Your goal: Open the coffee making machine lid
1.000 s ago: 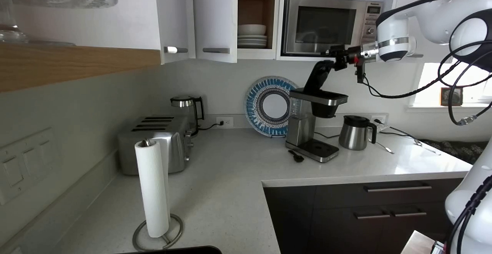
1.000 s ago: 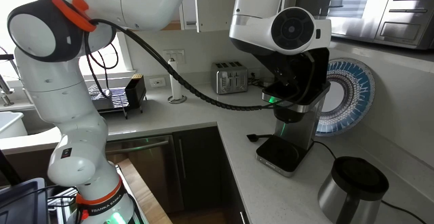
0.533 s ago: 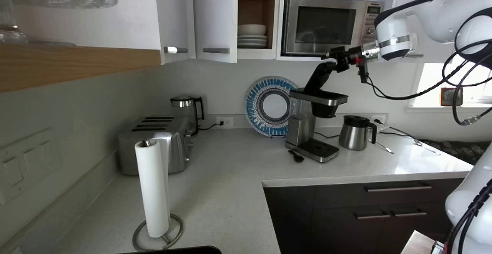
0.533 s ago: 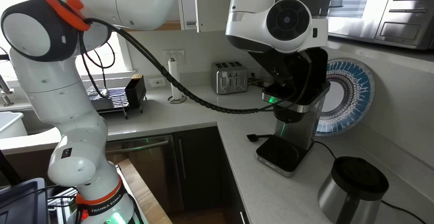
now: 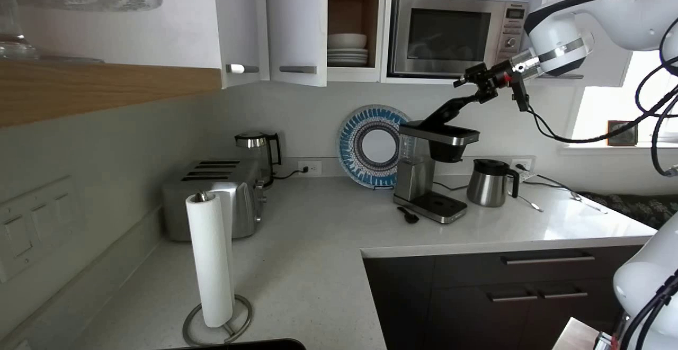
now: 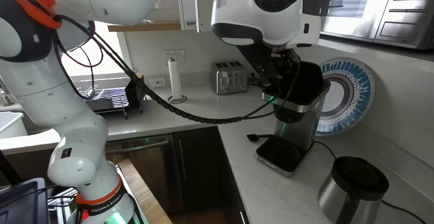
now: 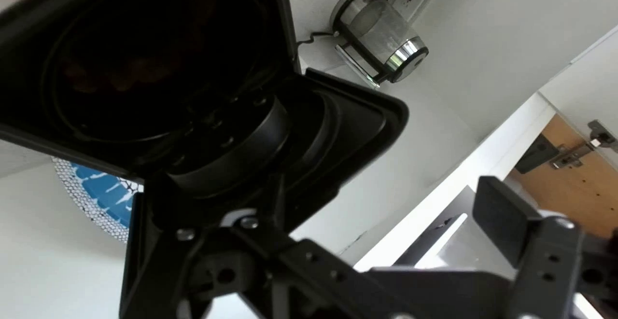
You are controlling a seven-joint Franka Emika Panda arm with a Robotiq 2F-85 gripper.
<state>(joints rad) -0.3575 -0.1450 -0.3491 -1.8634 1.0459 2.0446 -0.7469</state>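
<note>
Lid (image 5: 448, 110) tilted up; hand (image 7: 384, 203) at edge

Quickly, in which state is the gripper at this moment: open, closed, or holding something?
Gripper: open, its jaws spread apart, with nothing held between them.

The white, jointed robot arm with orange trim (image 6: 129, 0) arches high. Its angular black two-fingered gripper (image 7: 384, 193) slopes downward from the wrist (image 5: 561, 56), fingers (image 7: 503, 217) spread apart
</note>
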